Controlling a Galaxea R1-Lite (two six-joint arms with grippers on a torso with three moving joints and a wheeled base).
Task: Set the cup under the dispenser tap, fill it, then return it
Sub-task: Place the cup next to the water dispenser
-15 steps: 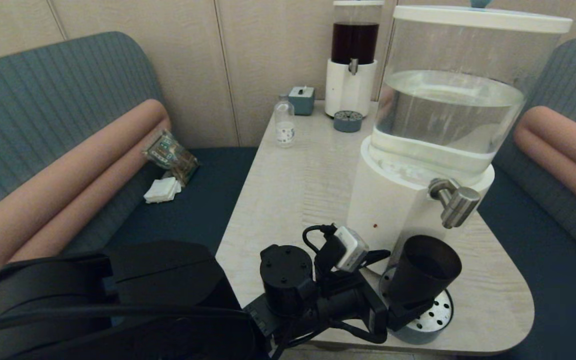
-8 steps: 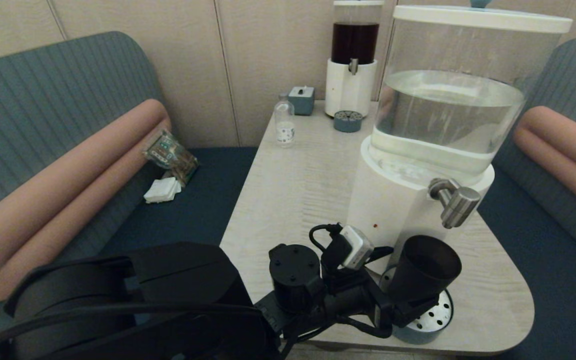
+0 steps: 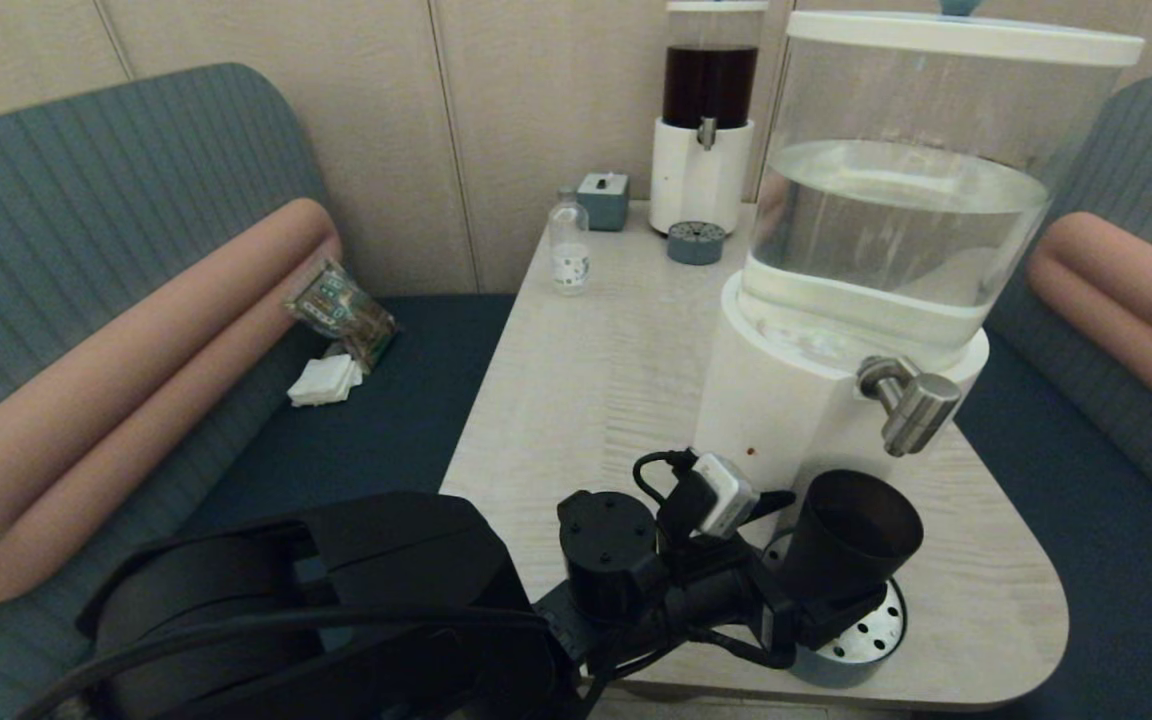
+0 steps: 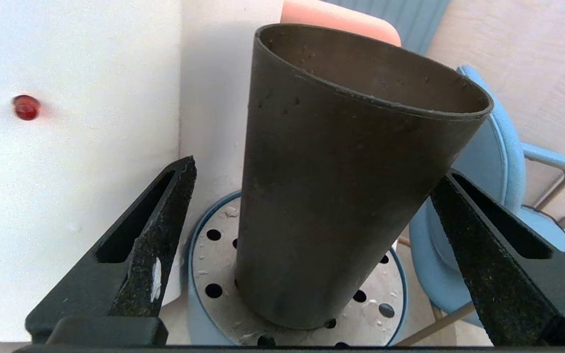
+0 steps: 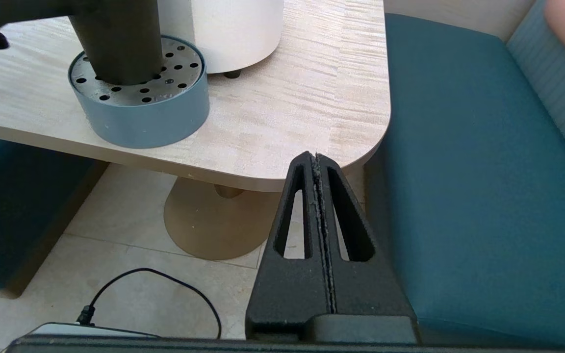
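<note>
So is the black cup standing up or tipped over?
Standing up. The cup sits on the holey drip tray, mouth up, between the left gripper's open fingers.

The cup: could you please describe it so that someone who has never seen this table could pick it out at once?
Start at the big white-based dispenser with the wide clear tank at the table's near corner. Below its steel tap sits a round blue perforated drip tray; the cup stands on it. It is a dark, tapered, handleless tumbler, unlike the clear labelled bottle farther back.

cup (image 3: 851,535) base hidden behind left tool (image 3: 821,620)
</note>
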